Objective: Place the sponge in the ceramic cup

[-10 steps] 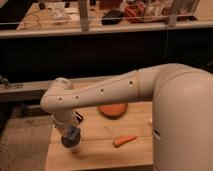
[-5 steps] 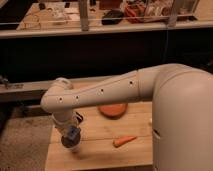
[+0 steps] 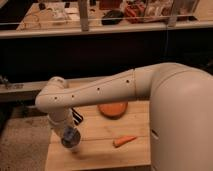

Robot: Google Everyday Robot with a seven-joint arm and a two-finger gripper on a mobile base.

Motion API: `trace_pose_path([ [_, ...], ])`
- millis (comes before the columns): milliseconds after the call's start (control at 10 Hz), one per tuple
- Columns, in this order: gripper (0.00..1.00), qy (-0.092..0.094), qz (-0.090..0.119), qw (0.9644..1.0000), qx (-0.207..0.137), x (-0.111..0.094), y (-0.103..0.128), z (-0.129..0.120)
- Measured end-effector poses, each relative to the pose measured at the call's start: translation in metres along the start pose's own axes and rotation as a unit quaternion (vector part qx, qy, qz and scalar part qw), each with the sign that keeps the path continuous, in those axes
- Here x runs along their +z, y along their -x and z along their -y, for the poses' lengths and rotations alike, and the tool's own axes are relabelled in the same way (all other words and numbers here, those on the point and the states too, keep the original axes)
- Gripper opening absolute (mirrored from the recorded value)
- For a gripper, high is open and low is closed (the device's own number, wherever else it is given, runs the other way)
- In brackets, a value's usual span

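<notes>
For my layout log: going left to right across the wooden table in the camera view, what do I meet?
Gripper over the table at left → orange bowl → robot's white body.

A pale wooden table stands on a speckled grey floor in dim warm light, the gripper low over its left part, with a dark panel behind and a ledge above bearing what may be cluttered tools.

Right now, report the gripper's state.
Gripper: low over the left end of the wooden table; open, closed or holding something cannot be told.
</notes>
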Motion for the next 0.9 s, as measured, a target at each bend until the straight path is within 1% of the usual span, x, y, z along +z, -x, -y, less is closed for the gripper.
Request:
trace_pose_path([
  [200, 0.69, -0.003, 0.008, 1.0000, -0.004, -0.001, 0.002, 0.008],
  [300, 0.77, -0.003, 0.013, 0.9999, -0.002, 0.000, 0.004, 0.010],
  [400, 0.80, -0.001, 0.021, 0.9998, 0.001, 0.001, 0.008, 0.013],
  [600, 0.80, 0.004, 0.034, 0.9993, 0.013, 0.003, 0.019, 0.014],
  [700, 0.80, 0.015, 0.043, 0.9986, 0.026, 0.002, 0.031, 0.010],
  [900, 0.80, 0.039, 0.049, 0.9970, 0.046, -0.005, 0.044, 0.002],
])
